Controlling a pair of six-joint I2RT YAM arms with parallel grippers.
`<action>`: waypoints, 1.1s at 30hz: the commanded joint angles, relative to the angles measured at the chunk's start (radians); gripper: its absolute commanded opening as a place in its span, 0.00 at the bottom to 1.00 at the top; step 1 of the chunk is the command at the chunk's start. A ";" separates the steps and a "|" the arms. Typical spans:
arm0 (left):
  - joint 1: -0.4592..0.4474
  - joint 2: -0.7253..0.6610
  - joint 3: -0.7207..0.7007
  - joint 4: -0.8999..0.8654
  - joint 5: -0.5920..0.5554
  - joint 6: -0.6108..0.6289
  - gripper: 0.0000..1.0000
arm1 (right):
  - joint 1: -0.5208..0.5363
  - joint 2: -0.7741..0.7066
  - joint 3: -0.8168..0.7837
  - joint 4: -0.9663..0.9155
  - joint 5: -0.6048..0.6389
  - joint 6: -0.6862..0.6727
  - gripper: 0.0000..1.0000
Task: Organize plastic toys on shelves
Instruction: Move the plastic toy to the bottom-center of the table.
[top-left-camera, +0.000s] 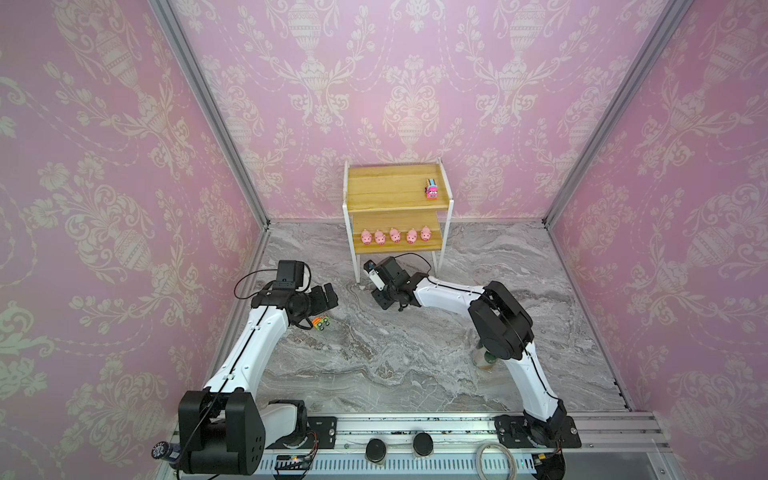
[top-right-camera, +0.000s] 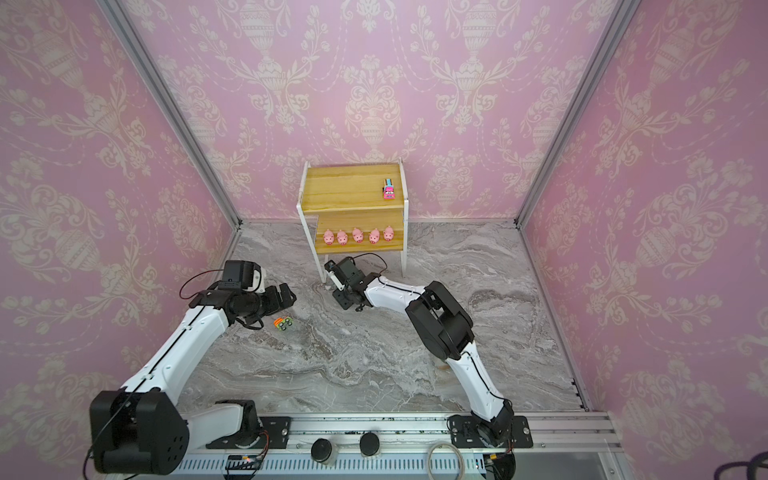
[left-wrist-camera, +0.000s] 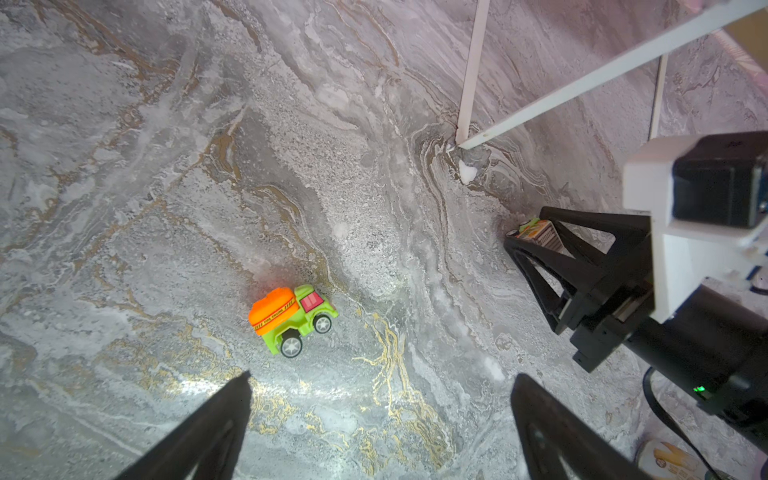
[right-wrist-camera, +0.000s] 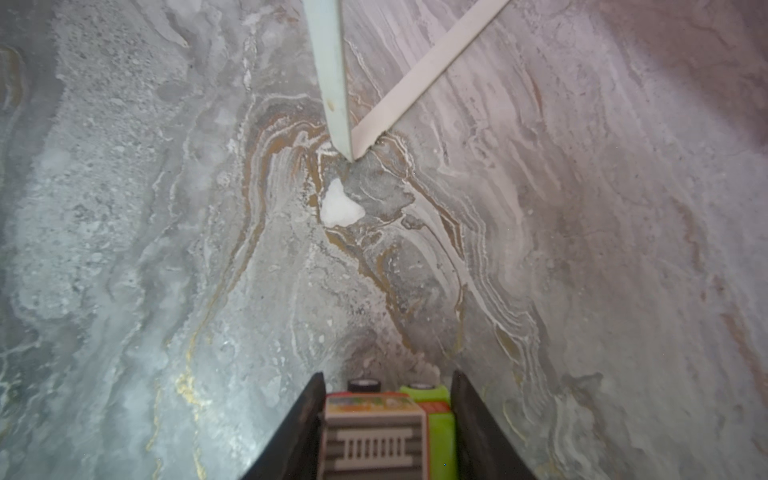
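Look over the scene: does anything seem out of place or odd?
The orange-green truck sits alone on the floor, off the rack, possibly tipped sideways. A small white lump lies beside a rack leg, like a chip.

Left jaws wide, right jaws tight

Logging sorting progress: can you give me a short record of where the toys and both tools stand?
upper shelf: pink-blue truck
lower shelf: five pigs, one row
tabletop: orange-green truck
left tool: open, empty, near that truck
right tool: closed on brown-green truck by the rack's leg
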 joint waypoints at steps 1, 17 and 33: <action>0.009 -0.020 -0.011 0.012 0.022 0.010 0.99 | 0.008 -0.050 -0.053 -0.009 -0.018 0.023 0.38; 0.009 -0.052 -0.019 0.017 0.029 0.008 0.99 | 0.145 -0.372 -0.444 -0.012 0.265 0.288 0.38; 0.008 -0.103 -0.030 0.028 0.045 -0.011 0.99 | 0.448 -0.191 -0.370 -0.161 0.635 0.912 0.40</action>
